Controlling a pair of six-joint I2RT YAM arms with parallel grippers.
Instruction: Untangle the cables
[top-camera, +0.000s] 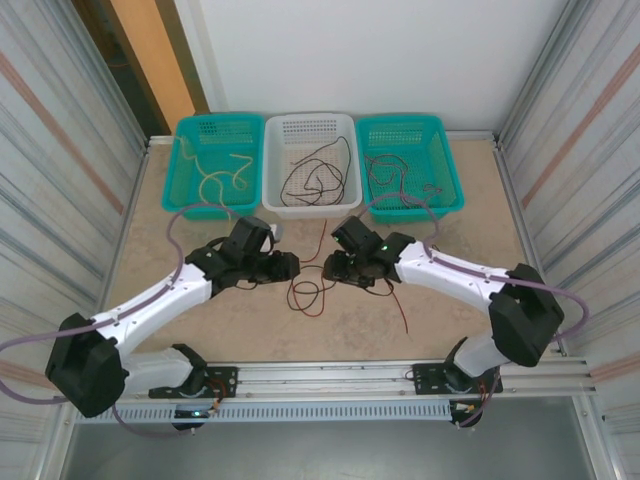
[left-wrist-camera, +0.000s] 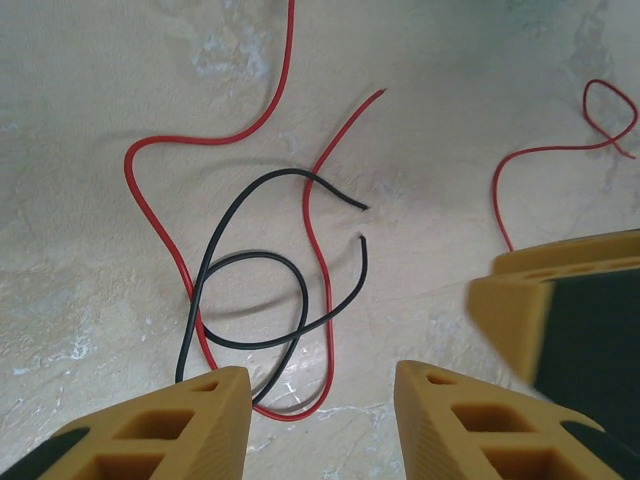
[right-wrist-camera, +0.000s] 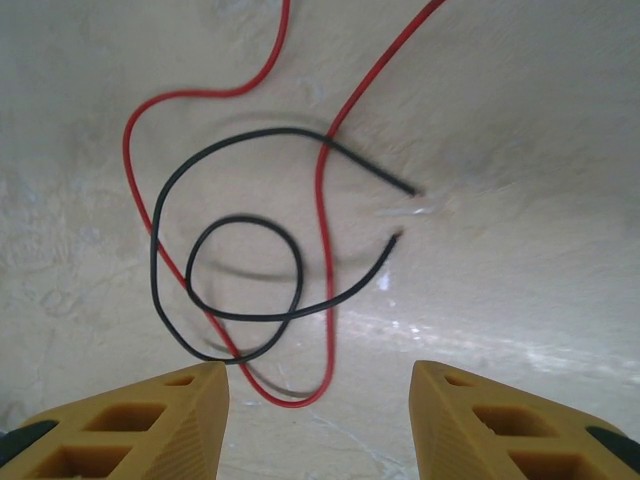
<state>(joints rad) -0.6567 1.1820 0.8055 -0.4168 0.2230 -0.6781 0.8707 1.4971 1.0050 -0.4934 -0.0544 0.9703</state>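
Note:
A red cable (left-wrist-camera: 308, 230) and a black cable (left-wrist-camera: 255, 257) lie looped through each other on the beige table. In the top view this tangle (top-camera: 306, 293) sits just below where the two arms meet. My left gripper (top-camera: 292, 266) hovers over it, open, its yellow fingers (left-wrist-camera: 205, 420) straddling the loops' near end with nothing between them. My right gripper (top-camera: 333, 266) faces it, also open and empty, above the same red cable (right-wrist-camera: 322, 230) and black cable (right-wrist-camera: 270, 131). One right finger (left-wrist-camera: 560, 320) shows in the left wrist view. A second red cable (top-camera: 400, 305) lies apart to the right.
Three baskets stand along the back: a teal one (top-camera: 183, 170) with pale yellow cables, a white one (top-camera: 272, 160) with black cables, and a teal one (top-camera: 450, 165) with dark red cables. Lilac hoses (top-camera: 180, 215) loop off both arms. Corrugated walls close both sides.

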